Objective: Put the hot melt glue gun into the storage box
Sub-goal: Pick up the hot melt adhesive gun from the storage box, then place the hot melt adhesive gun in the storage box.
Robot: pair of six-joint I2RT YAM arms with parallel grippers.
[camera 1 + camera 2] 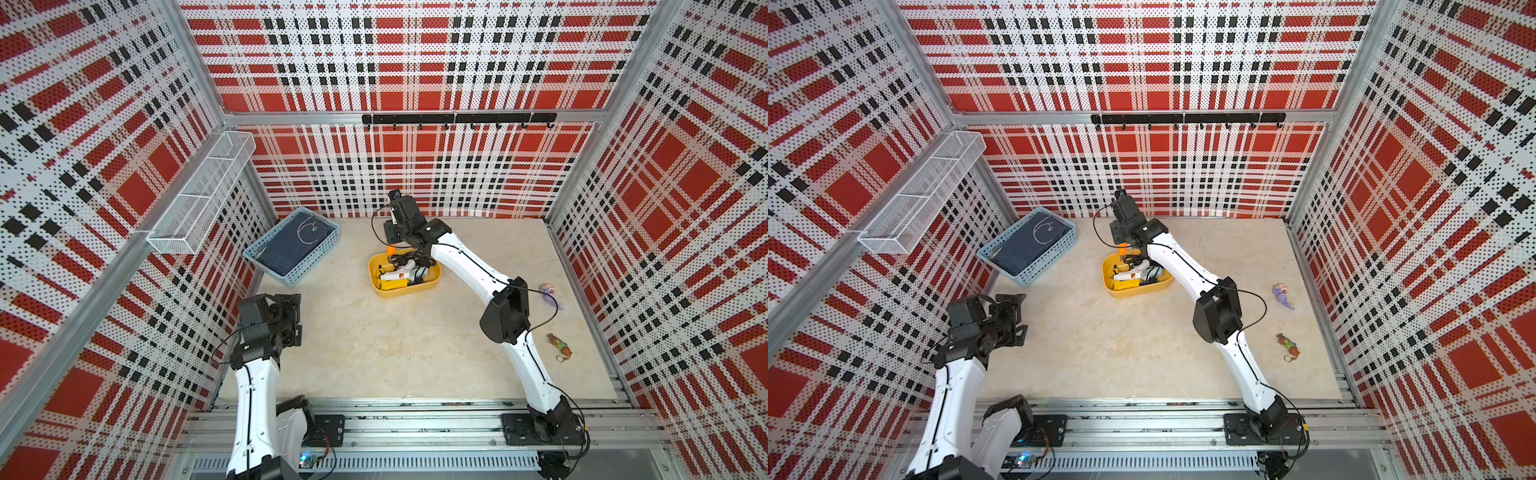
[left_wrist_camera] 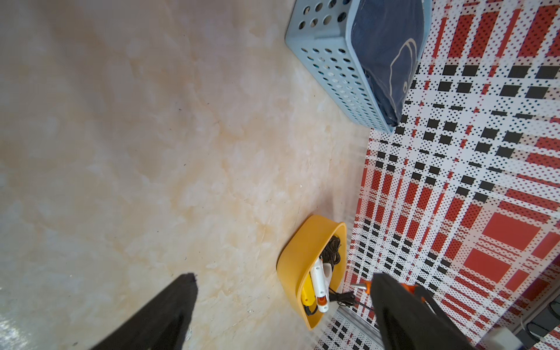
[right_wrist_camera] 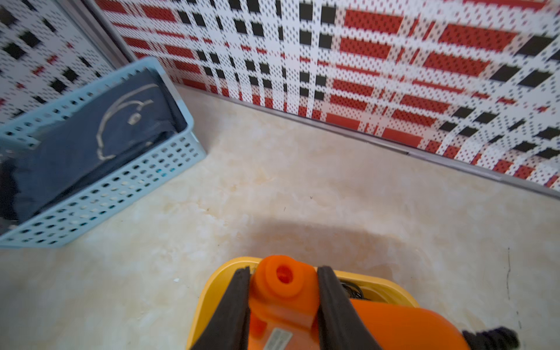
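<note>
Orange hot melt glue gun (image 3: 281, 291), clamped in right gripper (image 3: 284, 270), hangs over storage box (image 1: 386, 291) mid-frame; left gripper (image 1: 293, 318) gapes.

In both top views the right arm (image 1: 461, 257) hides most of the glue gun (image 1: 390, 249); the right wrist view's edge crops it and the storage box (image 3: 212, 291).

A pale blue basket (image 1: 311, 266) holds navy cloth (image 1: 289, 247), and a white wire rack (image 1: 199, 195) hangs on the wall (image 1: 95, 124).
</note>
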